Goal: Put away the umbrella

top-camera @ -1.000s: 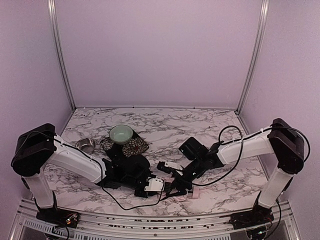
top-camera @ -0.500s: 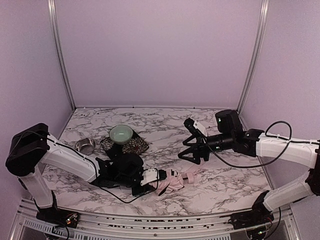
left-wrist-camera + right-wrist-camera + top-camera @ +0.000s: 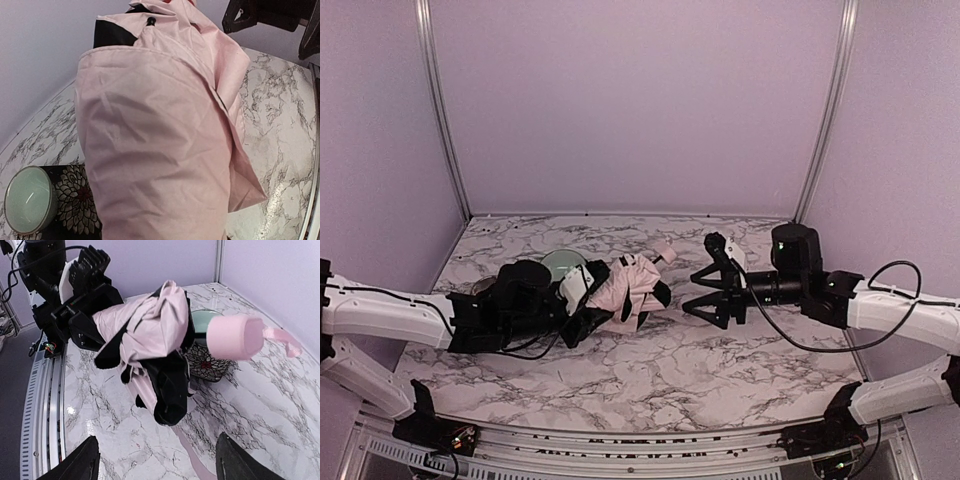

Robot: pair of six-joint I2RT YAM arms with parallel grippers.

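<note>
No word, number or brand can be read in any view (the mat [image 3: 75, 200] near the left gripper [image 3: 588, 306] bears flowers only). The white cover [image 3: 572, 287] just behind that gripper seems blank, though blurred.

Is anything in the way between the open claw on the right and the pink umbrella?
Nothing visible does: only open air above the marble table separates the right gripper from the pale pink folding umbrella.
</note>
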